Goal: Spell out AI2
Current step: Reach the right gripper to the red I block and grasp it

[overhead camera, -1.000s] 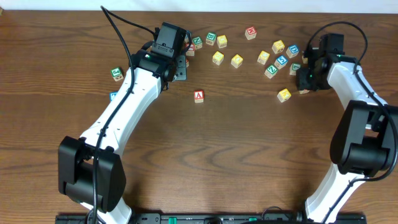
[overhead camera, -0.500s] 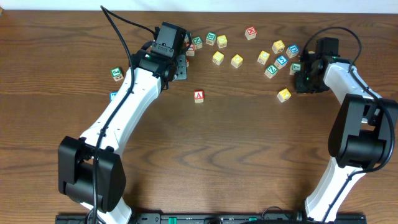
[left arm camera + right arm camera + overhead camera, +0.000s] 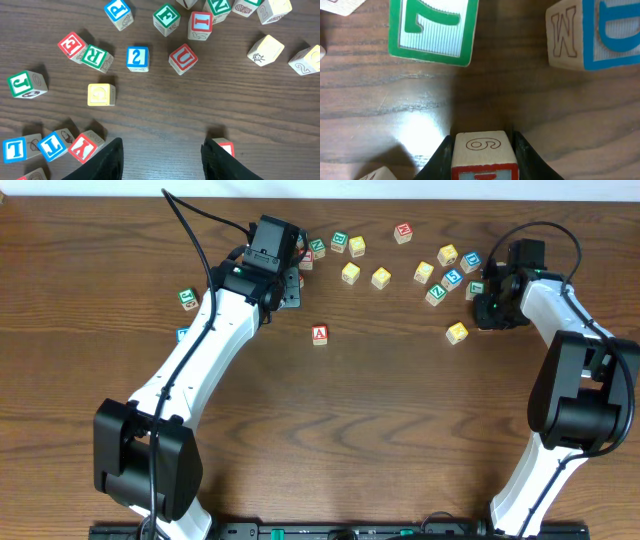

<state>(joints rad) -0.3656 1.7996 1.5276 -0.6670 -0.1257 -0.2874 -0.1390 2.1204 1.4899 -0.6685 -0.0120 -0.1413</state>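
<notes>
- Right wrist: your R gripper [image 3: 482,159] pinches a red-framed block [image 3: 482,149], "6" on its side.
- L gripper [image 3: 162,161] spread; 2 block [image 3: 137,57], I block [image 3: 200,25] loose.
- A block [image 3: 319,334] alone, near of scatter [image 3: 381,277].

The red-framed "A" block [image 3: 319,334] is seen lying alone on bare wood, letter upward. The red-framed "I" block [image 3: 200,25] and the blue-framed "2" block [image 3: 137,57] are set apart among other letter blocks, printed faces up
</notes>
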